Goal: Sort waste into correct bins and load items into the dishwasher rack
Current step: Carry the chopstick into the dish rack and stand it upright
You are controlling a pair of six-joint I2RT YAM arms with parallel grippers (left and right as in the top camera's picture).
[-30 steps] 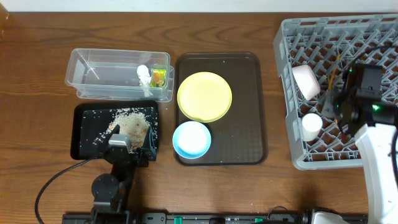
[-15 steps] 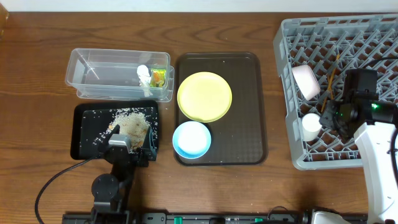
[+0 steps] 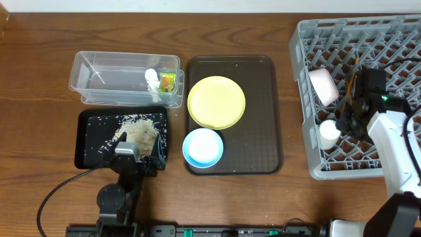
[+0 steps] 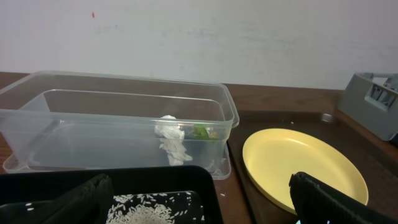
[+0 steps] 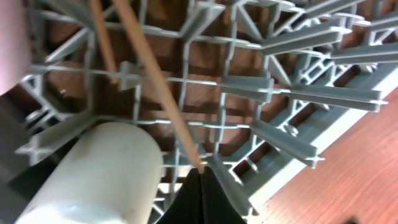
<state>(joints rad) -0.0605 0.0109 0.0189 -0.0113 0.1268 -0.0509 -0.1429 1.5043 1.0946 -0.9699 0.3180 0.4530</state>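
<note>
Chopsticks [image 5: 155, 87]: two, on the lattice floor; lower end of one meeting the tips of the right pincer [image 5: 202, 177].
Right pincer, state: fingers drawn together to a thin seam; whether nipping that chopstick end or only touching it, not discernible.
Small white cup [image 5: 93, 174]: just beside the right pincer, to its left in the wrist view.
White-pinkish bowl [image 3: 323, 85]: beyond the cup from the right pincer.
Dishwasher rack [image 3: 395, 46]: beneath the right pincer, holding all of the above.
Left pincer [image 4: 199, 186]: spread wide, nothing held; over the near end of the black tray [image 3: 89, 141].
Rice crumbs [image 3: 139, 128]: in the black tray, just ahead of the left pincer.
Clear tub [image 4: 124, 106]: further ahead of the left pincer; white scrap [image 4: 171, 140] and green-and-orange wrapper [image 4: 202, 132] inside, at its right end.
Yellow plate [image 4: 298, 165], light blue bowl [image 3: 202, 147]: right of the left pincer, on the brown tray [image 3: 263, 112].
</note>
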